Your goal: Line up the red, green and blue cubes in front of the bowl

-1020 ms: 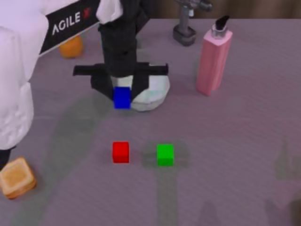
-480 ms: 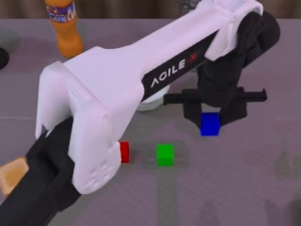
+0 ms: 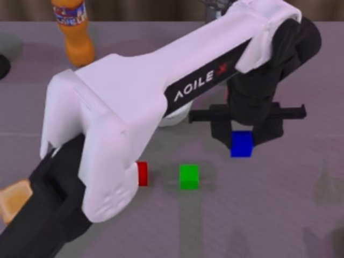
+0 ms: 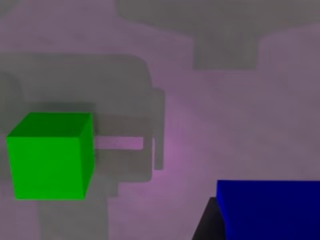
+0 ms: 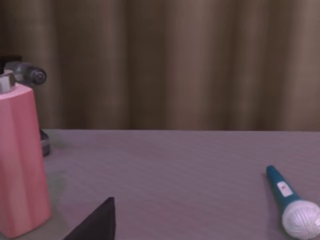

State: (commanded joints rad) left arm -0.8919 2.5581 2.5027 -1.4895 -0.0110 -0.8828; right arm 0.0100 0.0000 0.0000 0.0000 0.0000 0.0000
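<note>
Blue cube [image 3: 241, 144]: clamped between the fingers of the left gripper [image 3: 241, 141], up and to the right of the green cube [image 3: 188, 176].
Green cube: on the table [image 3: 279, 204], the landmark here; also in the left wrist view [image 4: 50, 155], apart from the blue cube [image 4: 270, 207].
Red cube [image 3: 142, 173]: left of the green cube, level with it, partly hidden by the left arm [image 3: 134, 118].
Bowl [image 3: 174, 118]: beyond the green cube, mostly covered by the arm.
Orange bottle [image 3: 73, 29]: far up-left of the green cube.
Toast block [image 3: 12, 200]: far left.
Right gripper: open; one finger shows in its wrist view. Its wrist view shows a pink bottle [image 5: 20, 160] and a microphone [image 5: 292, 202].
</note>
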